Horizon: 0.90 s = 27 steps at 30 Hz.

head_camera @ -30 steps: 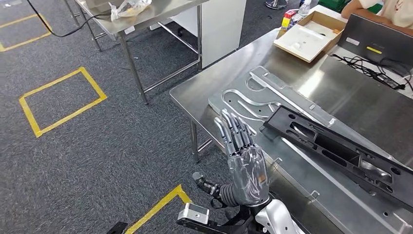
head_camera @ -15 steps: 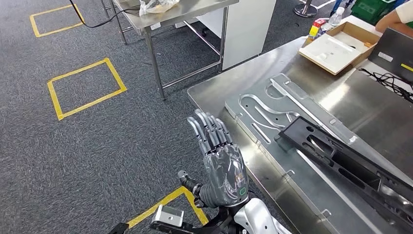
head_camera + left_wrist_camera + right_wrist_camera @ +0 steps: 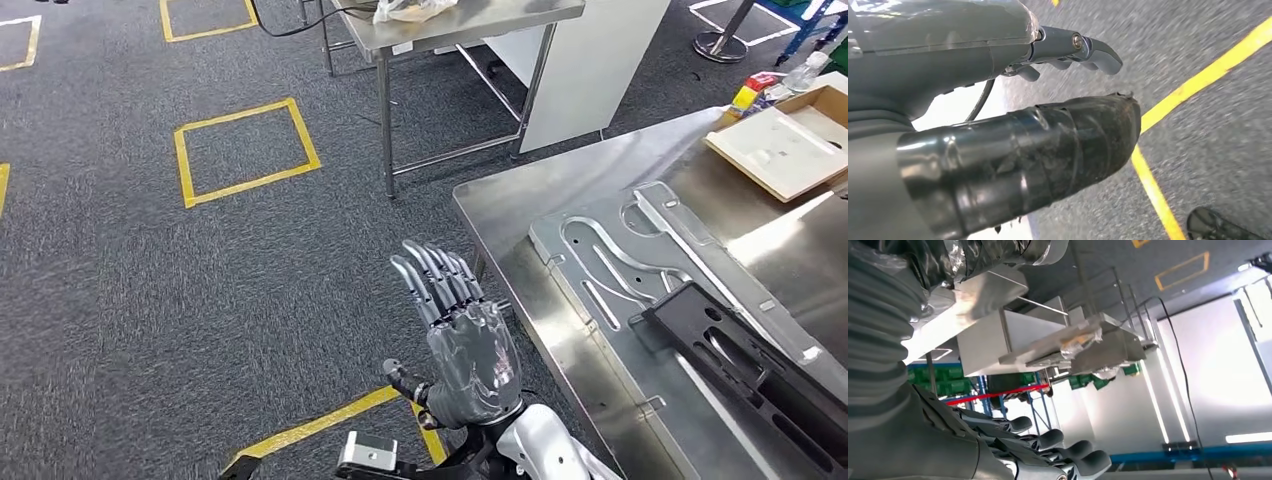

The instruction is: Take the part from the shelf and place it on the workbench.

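Observation:
A long black part (image 3: 750, 370) lies on the steel workbench (image 3: 520, 210) at the right, resting partly on a flat silver cut-out plate (image 3: 600, 260). In the head view my right hand (image 3: 460, 335) is raised over the carpet just left of the workbench's edge. Its back faces me, its fingers (image 3: 435, 275) are straight and close together, and it holds nothing. The right wrist view looks past those fingers (image 3: 1048, 450) at a far table. My left hand (image 3: 968, 60) hangs over the floor with its fingers (image 3: 1088, 47) loosely extended and nothing in it.
A second steel table (image 3: 470, 20) with a plastic bag (image 3: 410, 8) stands at the back, a white panel (image 3: 590, 70) beside it. An open cardboard box (image 3: 790, 140) sits on the workbench's far end. Yellow tape squares (image 3: 245, 150) mark the grey carpet.
The camera has swung left, so the workbench and the floor marks slide right in the picture. My right hand stays raised and empty.

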{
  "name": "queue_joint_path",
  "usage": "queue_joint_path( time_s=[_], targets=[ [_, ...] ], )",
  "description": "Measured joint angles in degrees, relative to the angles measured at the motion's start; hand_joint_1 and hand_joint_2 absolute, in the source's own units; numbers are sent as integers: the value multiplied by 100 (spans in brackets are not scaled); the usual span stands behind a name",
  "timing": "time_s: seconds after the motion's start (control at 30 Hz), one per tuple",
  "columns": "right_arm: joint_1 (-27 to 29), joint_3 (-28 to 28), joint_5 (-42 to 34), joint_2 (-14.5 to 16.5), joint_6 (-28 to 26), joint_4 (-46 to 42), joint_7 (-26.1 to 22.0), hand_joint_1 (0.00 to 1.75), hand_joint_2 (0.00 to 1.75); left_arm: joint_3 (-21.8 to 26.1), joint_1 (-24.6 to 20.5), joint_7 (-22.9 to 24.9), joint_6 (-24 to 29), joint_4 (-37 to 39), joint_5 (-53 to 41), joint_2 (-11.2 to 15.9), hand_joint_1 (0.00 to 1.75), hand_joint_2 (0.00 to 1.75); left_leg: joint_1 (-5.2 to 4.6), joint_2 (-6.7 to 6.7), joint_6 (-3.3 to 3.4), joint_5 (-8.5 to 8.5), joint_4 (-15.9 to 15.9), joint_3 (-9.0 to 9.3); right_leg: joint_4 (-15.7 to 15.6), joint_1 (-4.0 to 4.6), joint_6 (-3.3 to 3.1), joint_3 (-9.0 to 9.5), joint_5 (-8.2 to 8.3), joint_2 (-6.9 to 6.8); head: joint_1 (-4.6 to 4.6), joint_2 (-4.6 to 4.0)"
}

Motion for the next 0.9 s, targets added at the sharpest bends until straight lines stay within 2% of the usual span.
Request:
queue_joint_path(
  time_s=[0.03, 0.07, 0.13, 0.2, 0.23, 0.27, 0.3, 0.33, 0.37, 0.43, 0.47, 0.5, 0.53, 0.57, 0.6, 0.63, 0.7, 0.73, 0.77, 0.8, 0.83, 0.87, 0.9],
  targets=[
    [-8, -5, -6, 5, 21, -5, 44, 0, 175, -3, 11, 5, 10, -1, 0, 4, 0, 0, 13, -60, -41, 18, -18, -23, -48, 13, -19, 14, 11, -54, 16, 1],
    [-17, -7, -1, 53, 67, -15, 124, 0, 175, -7, 21, 14, 22, 0, 0, 3, 0, 0, 16, -64, -71, 22, -16, -40, -116, -4, -28, 48, 23, -132, 31, 1],
    [-47, 10, 25, 194, 194, -40, 301, 0, 175, -14, 16, 34, 44, 0, -5, 7, 0, 0, -24, 181, -109, -105, 187, -143, -277, -41, -35, 141, 74, -291, 7, 1],
    [-84, 40, 32, 269, 276, -54, 403, 0, 175, -23, -12, 39, 52, -1, -11, 13, 0, 0, -47, 518, -138, -422, 783, -435, -349, -44, -44, 200, 87, -482, -25, 1],
    [-97, 52, 28, 281, 292, -58, 434, 0, 175, -27, -23, 34, 52, -1, -9, 13, 0, 0, -38, 592, -162, -567, 1128, -614, -337, -38, -48, 202, 74, -586, -36, 1],
    [-102, 59, 24, 291, 299, -63, 452, 0, 175, -29, -25, 28, 52, -2, -6, 13, 0, 0, -27, 635, -186, -642, 1376, -744, -317, -35, -47, 199, 53, -682, -38, 1],
    [-102, 63, 20, 301, 303, -68, 467, 0, 175, -29, -19, 24, 54, -2, -3, 14, 0, 0, -15, 663, -209, -610, 1436, -776, -289, -36, -38, 195, 25, -774, -39, 1],
    [-108, 67, 14, 312, 303, -75, 470, 0, 175, -29, -11, 26, 56, -2, -1, 18, 0, 0, -3, 696, -229, -480, 1284, -691, -251, -44, -20, 194, -7, -856, -40, 1],
    [-117, 72, -1, 321, 298, -79, 468, 0, 175, -29, -3, 32, 57, -2, -1, 24, 0, 0, 8, 757, -246, -287, 944, -505, -204, -56, 7, 195, -47, -929, -41, 1],
    [-148, 82, -49, 328, 272, -78, 449, 0, 175, -33, -5, 45, 57, -1, -2, 30, 0, 0, -4, 951, -228, -59, 307, -175, -97, -47, 83, 186, -137, -1056, -43, 1],
    [-166, 88, -74, 328, 247, -74, 437, 0, 175, -37, -8, 48, 55, 0, -1, 29, 0, 0, -16, 1010, -195, -29, 155, -104, -55, -31, 121, 180, -171, -1105, -40, 1],
    [-183, 92, -91, 328, 226, -70, 428, 0, 175, -44, -9, 49, 55, 1, 0, 26, 0, 0, -31, 1021, -152, -51, 135, -107, -34, -9, 156, 177, -190, -1149, -32, 1],
    [-199, 96, -104, 328, 210, -67, 428, 0, 175, -52, -3, 52, 56, 1, 1, 26, 0, 0, -32, 970, -110, -30, 128, -117, -19, 5, 185, 182, -202, -1198, -25, 2],
    [-214, 99, -109, 328, 203, -66, 431, 0, 175, -60, 3, 62, 57, 1, 1, 26, 0, 0, -30, 908, -69, -25, 139, -127, -24, -10, 215, 191, -214, -1207, -15, 2],
    [-228, 102, -113, 328, 205, -63, 433, 0, 175, -68, 3, 80, 60, 1, -1, 25, 0, 0, -24, 850, -32, -13, 128, -132, 15, -26, 243, 185, -266, -1127, -3, 2],
    [-241, 104, -113, 326, 207, -60, 430, 0, 175, -74, -1, 103, 61, 1, -2, 24, 0, 0, -18, 795, 4, 3, 110, -134, 140, -49, 264, 139, -375, -988, 4, 2],
    [-251, 110, -113, 313, 208, -38, 408, 0, 175, -85, -12, 137, 61, 1, -11, 26, 0, 0, -24, 678, 56, 30, 87, -145, 744, -78, 284, -132, -745, -655, 21, 2],
    [-249, 113, -114, 301, 207, -22, 398, 0, 175, -88, -14, 144, 61, 1, -19, 30, 0, 0, -38, 610, 72, 38, 83, -155, 1131, -84, 280, -322, -921, -580, 23, 2],
    [-247, 119, -115, 288, 207, -3, 392, 0, 175, -90, -10, 145, 61, 1, -26, 32, 0, 0, -55, 531, 83, 46, 83, -165, 1437, -80, 268, -481, -1016, -549, 23, 2],
    [-246, 125, -116, 277, 207, 13, 390, 0, 175, -92, -6, 147, 60, 1, -32, 34, 0, 0, -73, 448, 91, 51, 85, -170, 1558, -69, 243, -556, -995, -535, 23, 2],
    [-247, 129, -118, 271, 206, 24, 388, 0, 175, -93, -3, 149, 58, 1, -34, 34, 0, 0, -86, 359, 96, 55, 87, -167, 1455, -53, 204, -523, -858, -512, 21, 2],
    [-249, 133, -119, 267, 205, 30, 387, 0, 175, -94, -1, 150, 57, 1, -35, 32, 0, 0, -93, 272, 99, 59, 87, -157, 1150, -24, 152, -388, -635, -456, 21, 2],
    [-253, 135, -119, 266, 204, 33, 387, 0, 175, -96, -2, 150, 55, 1, -35, 25, 0, 0, -89, 190, 97, 62, 85, -145, 747, 8, 87, -205, -414, -317, 22, 1]
  ],
)
